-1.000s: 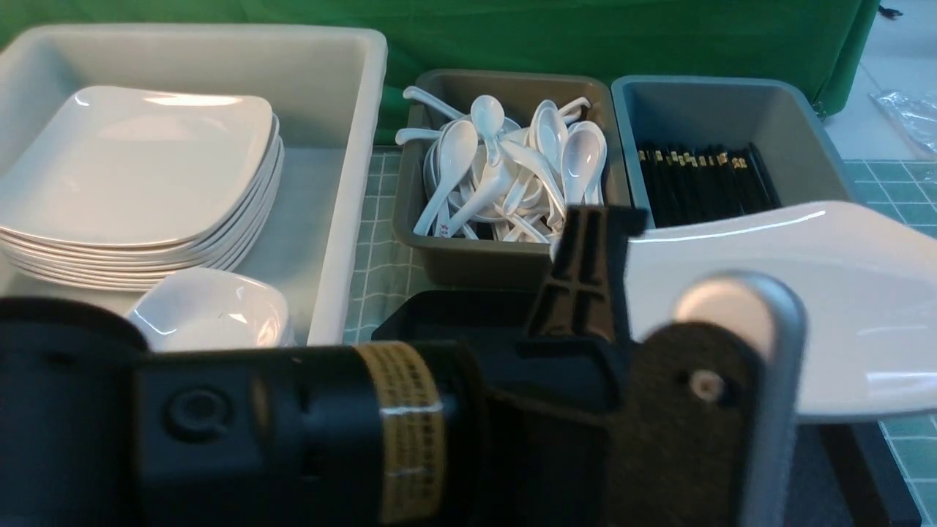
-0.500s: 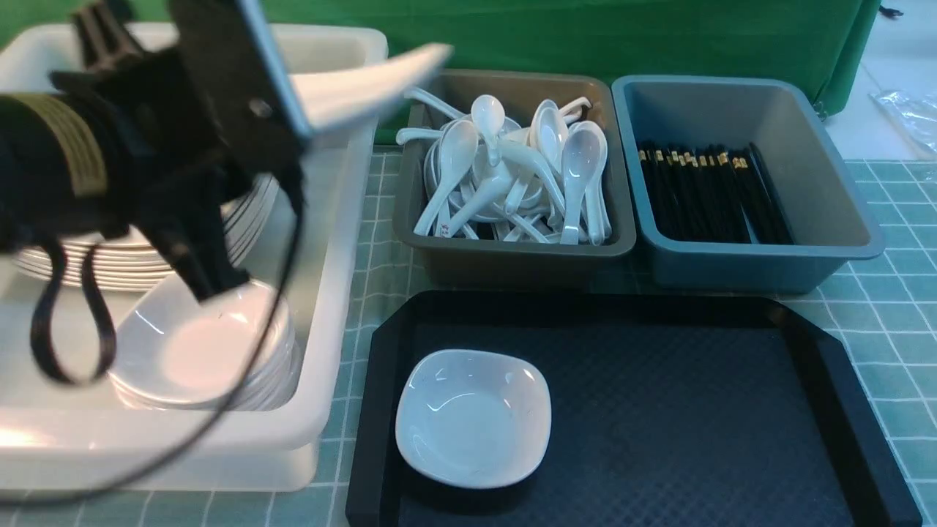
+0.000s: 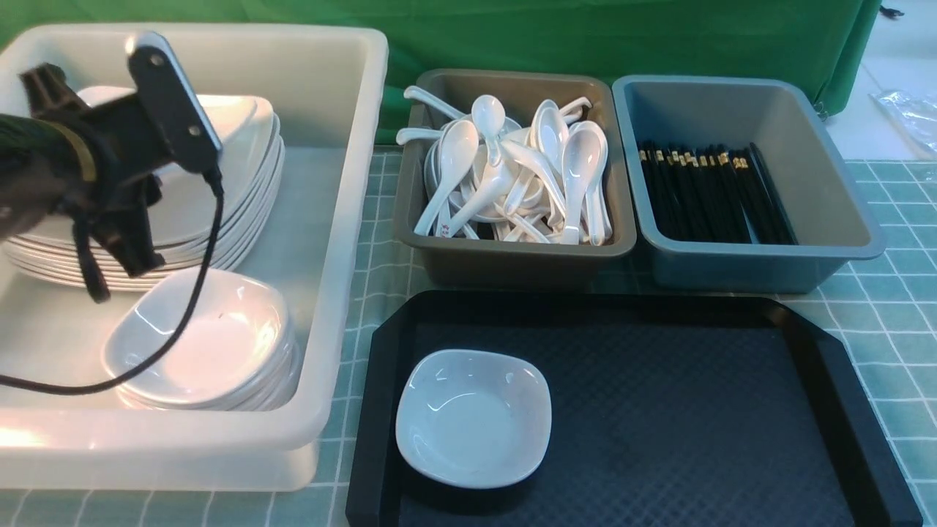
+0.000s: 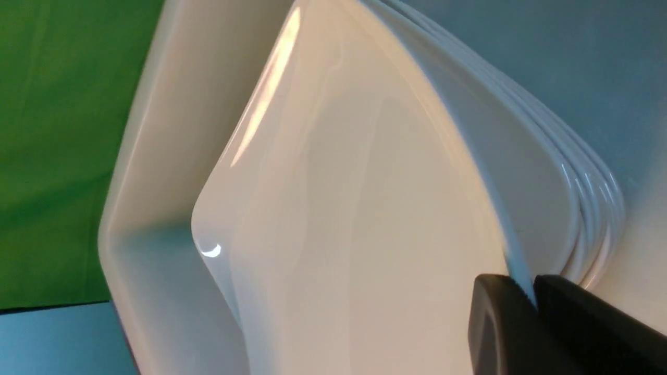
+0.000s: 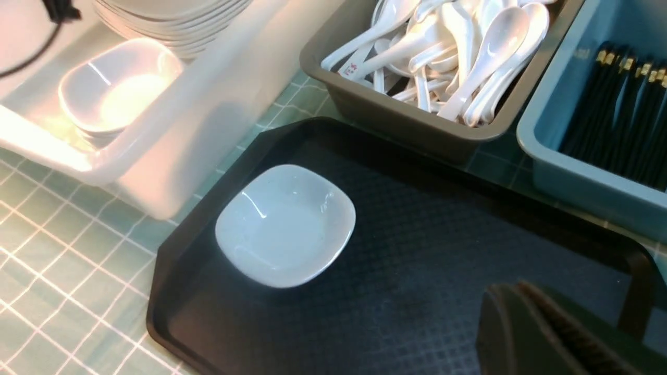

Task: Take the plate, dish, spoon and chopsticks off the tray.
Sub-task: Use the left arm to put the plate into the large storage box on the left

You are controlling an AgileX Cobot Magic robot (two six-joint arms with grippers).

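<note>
Down from above the far rim of the white tub (image 3: 344, 241) half a second ago, the plate (image 3: 238, 121) and the left arm (image 3: 110, 146) now sit low inside it, at 10 o'clock from the tray.

Nearest, the black tray (image 3: 659, 410) lies on the green-checked bench (image 3: 897, 315). The dish (image 3: 472, 417) stands upright at its 8 o'clock corner, with nothing touching it. The right fingers (image 5: 513, 297) hang above the tray, pressed together on nothing and well apart from the dish.

Farther back, the near end of the tub holds a stack of small dishes (image 3: 212, 344), and behind that stands a stack of plates (image 3: 260, 187). The plate lies tilted on top of this stack, and the left fingers (image 4: 521, 299) are pinched narrow on its rim.

Farthest, at the tray's 12 o'clock, a brown bin (image 3: 512, 263) holds white spoons (image 3: 578, 157). At 1 o'clock a grey-blue bin (image 3: 739, 271) holds black chopsticks (image 3: 703, 197).
</note>
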